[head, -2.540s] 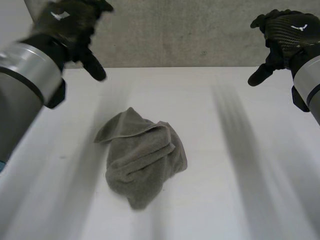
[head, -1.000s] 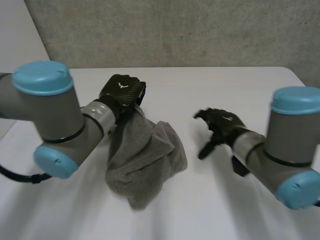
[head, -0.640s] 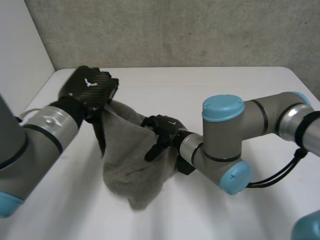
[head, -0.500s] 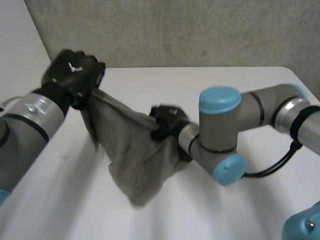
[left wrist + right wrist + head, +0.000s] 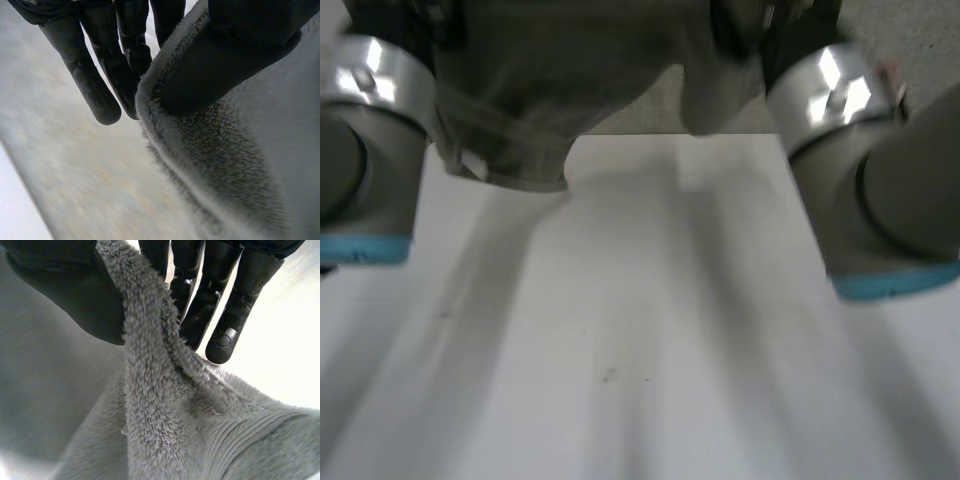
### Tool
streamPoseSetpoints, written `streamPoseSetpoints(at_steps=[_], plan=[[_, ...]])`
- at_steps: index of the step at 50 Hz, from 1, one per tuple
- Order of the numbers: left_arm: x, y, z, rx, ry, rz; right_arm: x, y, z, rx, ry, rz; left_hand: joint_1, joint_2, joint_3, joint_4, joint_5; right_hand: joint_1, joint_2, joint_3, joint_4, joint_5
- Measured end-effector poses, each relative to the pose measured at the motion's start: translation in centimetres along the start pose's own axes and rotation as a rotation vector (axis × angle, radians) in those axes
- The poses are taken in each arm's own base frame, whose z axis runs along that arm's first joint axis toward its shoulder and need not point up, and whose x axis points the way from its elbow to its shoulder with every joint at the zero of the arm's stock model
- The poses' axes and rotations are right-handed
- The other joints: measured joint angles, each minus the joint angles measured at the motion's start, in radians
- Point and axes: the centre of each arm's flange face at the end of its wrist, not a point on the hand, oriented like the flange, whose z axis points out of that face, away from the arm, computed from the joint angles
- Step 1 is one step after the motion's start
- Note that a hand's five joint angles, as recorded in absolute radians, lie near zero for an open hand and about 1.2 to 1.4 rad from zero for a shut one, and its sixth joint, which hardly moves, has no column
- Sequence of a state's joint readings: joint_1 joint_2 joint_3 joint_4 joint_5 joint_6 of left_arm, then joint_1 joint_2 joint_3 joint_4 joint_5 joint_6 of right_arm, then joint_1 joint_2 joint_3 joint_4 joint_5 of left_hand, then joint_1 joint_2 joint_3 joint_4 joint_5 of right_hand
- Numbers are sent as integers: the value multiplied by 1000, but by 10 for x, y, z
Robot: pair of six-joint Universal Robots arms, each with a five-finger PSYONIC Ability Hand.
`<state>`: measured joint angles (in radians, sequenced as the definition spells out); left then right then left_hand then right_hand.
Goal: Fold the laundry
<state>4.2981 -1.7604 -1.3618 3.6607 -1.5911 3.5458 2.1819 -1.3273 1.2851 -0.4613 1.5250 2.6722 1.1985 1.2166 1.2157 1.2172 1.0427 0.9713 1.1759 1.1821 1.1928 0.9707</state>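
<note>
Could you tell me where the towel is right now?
In the head view the towel hangs above the table, held between the left hand and right hand, each pinching its edge.

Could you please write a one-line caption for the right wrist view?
Right hand pinching the grey towel between thumb and fingers.

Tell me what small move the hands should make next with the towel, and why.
Probably draw the left hand and right hand apart to stretch the towel flat. Each hand pinches an edge of it between thumb and fingers, and the towel hangs bunched between the arms, lifted off the table.
</note>
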Motion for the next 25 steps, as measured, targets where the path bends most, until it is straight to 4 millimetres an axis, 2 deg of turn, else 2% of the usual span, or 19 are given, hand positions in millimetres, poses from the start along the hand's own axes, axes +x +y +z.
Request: streamPoseSetpoints(at_steps=[4,8,10,11,12,13,15,17,19,20,21,25], plan=[[20,32,-31,-114,90,-3,-20,35,-31,-196,-108,-45,0,0,0,0,0,0,0,0,1,3],[47,74,-82,-278,231,-9,-43,81,-73,-428,-235,-53,0,0,0,0,0,0,0,0,1,5],[55,86,-99,-331,276,-13,-50,95,-86,-495,-269,-49,0,0,0,0,0,0,0,0,1,5],[55,86,-99,-331,276,-13,-50,95,-86,-495,-269,-49,0,0,0,0,0,0,0,0,1,5],[65,103,-125,-412,337,-19,-57,112,-103,-578,-309,-41,0,0,0,0,0,0,0,0,1,5],[70,113,-142,-467,373,-22,-64,128,-119,-658,-343,-33,0,0,0,0,0,-7,-52,-56,-59,-19],[72,116,-149,-488,386,-21,-65,132,-124,-682,-353,-31,0,0,0,0,0,-51,-113,-106,-115,-69],[74,124,-165,-539,415,-13,-68,143,-138,-761,-384,-21,0,0,0,0,0,-164,-242,-238,-248,-187],[75,128,-177,-574,436,8,-66,150,-149,-843,-406,-11,0,0,0,0,0,-500,-630,-634,-636,-576],[75,128,-177,-574,436,8,-66,150,-149,-843,-406,-11,0,0,0,0,0,-500,-630,-634,-636,-576],[74,128,-181,-583,444,29,-64,152,-151,-864,-408,-7,0,0,0,0,0,-584,-738,-741,-753,-703],[69,120,-182,-562,441,64,-42,157,-149,-936,-345,47,0,0,0,0,0,-648,-800,-824,-841,-798]])
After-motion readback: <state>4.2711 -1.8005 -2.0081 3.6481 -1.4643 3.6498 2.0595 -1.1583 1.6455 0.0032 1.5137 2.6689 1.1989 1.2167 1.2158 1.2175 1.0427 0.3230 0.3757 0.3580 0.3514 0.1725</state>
